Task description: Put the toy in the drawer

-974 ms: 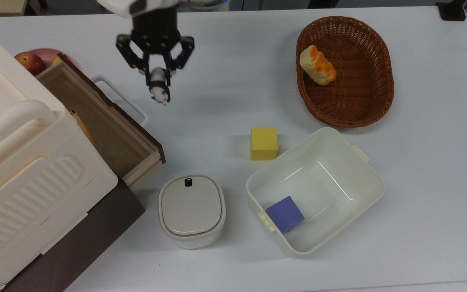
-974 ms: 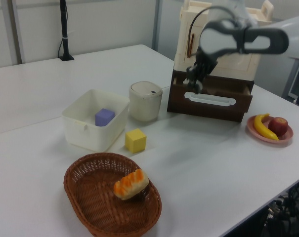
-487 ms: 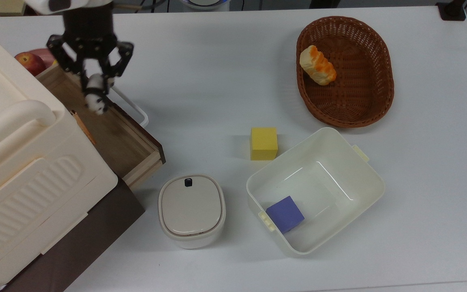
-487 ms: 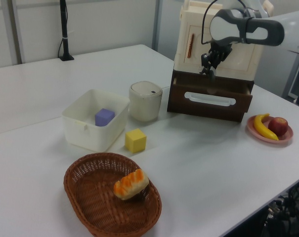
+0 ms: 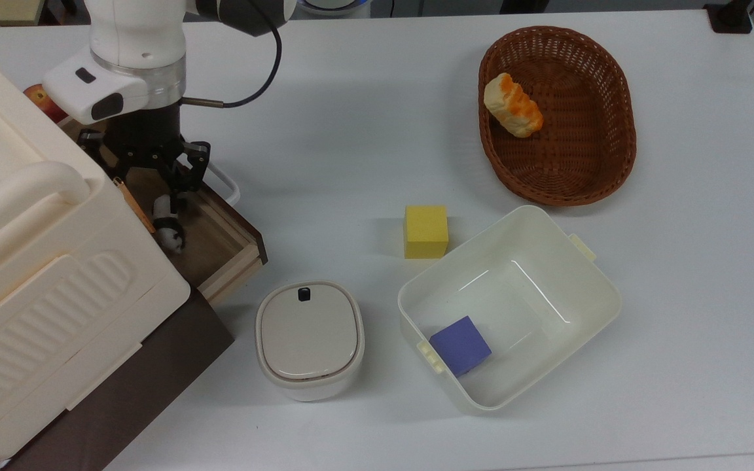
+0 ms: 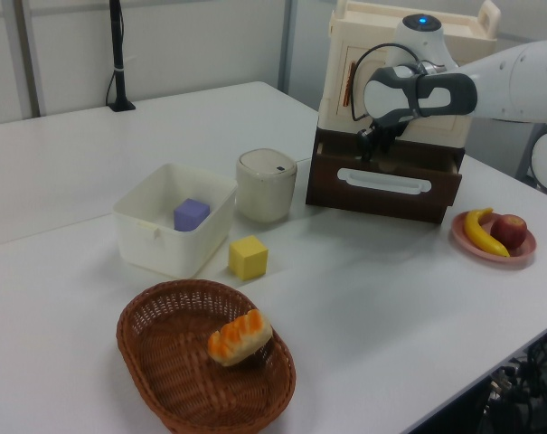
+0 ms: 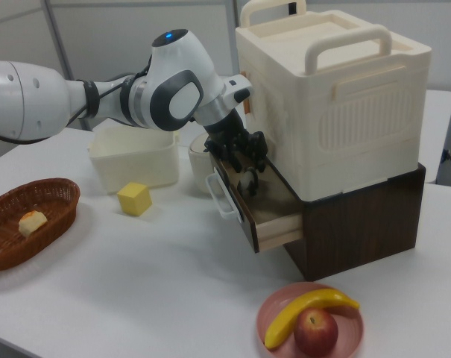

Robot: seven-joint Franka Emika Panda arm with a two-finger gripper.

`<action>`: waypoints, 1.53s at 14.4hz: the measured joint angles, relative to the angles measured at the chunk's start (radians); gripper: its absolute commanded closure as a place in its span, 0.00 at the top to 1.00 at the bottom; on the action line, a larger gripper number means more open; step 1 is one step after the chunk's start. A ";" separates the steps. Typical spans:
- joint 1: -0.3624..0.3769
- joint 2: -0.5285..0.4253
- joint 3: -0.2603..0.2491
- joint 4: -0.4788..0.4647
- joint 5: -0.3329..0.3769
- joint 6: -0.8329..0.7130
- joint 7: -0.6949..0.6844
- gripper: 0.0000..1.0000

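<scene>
- Since a second ago the gripper [image 5: 166,198] has carried the toy [image 5: 168,226] from over the bare table beside the drawer's handle [image 5: 225,180] across the front panel and down into the drawer [image 5: 232,260].
- We now read the panda as resting low inside the drawer, close to the cream cabinet [image 5: 36,261] that sits above it, with the fingers opened and no longer holding it.
- To finish this well, we would clear the fingers from the toy gently so it does not tip or roll.
- We would lift straight up afterwards, keeping the linkage away from the cabinet's edge and the drawer's dark front panel.
- We judge the task nearly done: only the retreat is left.
- Around the drawer, the white table [image 5: 364,131] is smooth and well lit.
- Just beside the drawer's open corner stands a lidded pot [image 5: 309,337]; farther off are a yellow cube [image 5: 426,231], a white tub [image 5: 609,288] and a wicker basket [image 5: 619,150].
- On the drawer's other side a pink plate [image 7: 352,324] holds a banana and an apple.
</scene>
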 measured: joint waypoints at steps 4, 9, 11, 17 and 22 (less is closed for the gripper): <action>0.006 -0.012 -0.001 0.008 0.002 -0.002 0.003 1.00; 0.036 -0.092 0.011 0.033 0.002 -0.159 0.070 1.00; 0.056 -0.133 0.042 0.034 0.002 -0.286 0.158 1.00; -0.015 -0.208 0.207 0.030 0.067 -0.481 0.407 1.00; -0.024 -0.207 0.218 0.005 0.078 -0.482 0.432 1.00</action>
